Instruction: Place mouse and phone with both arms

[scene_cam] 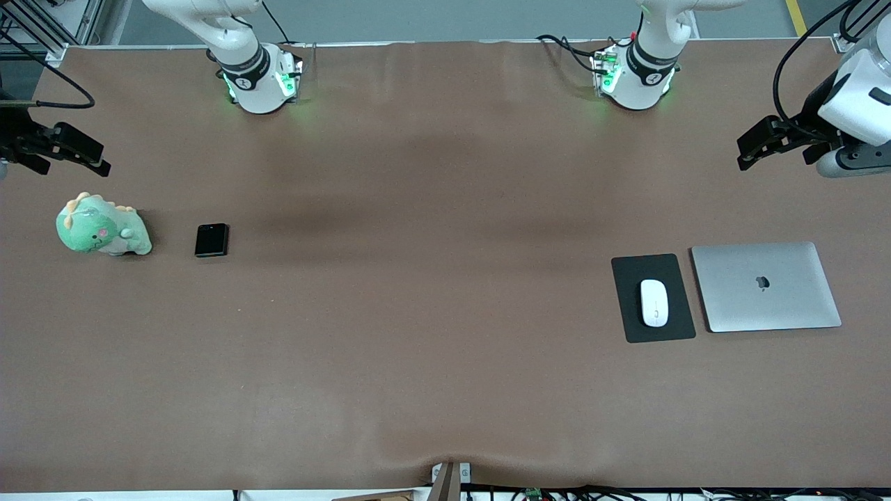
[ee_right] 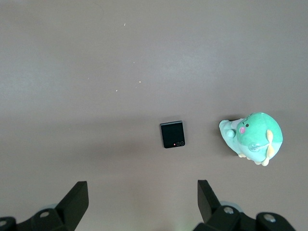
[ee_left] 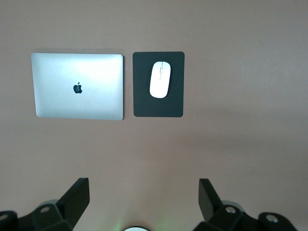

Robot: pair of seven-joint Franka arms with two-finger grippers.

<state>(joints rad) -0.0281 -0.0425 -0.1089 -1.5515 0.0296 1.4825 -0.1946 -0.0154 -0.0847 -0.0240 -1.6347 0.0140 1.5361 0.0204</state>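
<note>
The right gripper, fingers apart, hangs above the plush dinosaur; beside the dinosaur lies the phone (glossy, probably slippery; grip its edges). The mouse, smooth and light, sits on the pad; the left gripper is spread too.

A brown mat covers the table (smooth at its near edge); grey floor shows above.

white mouse on black pad; black phone flat on table.
</note>
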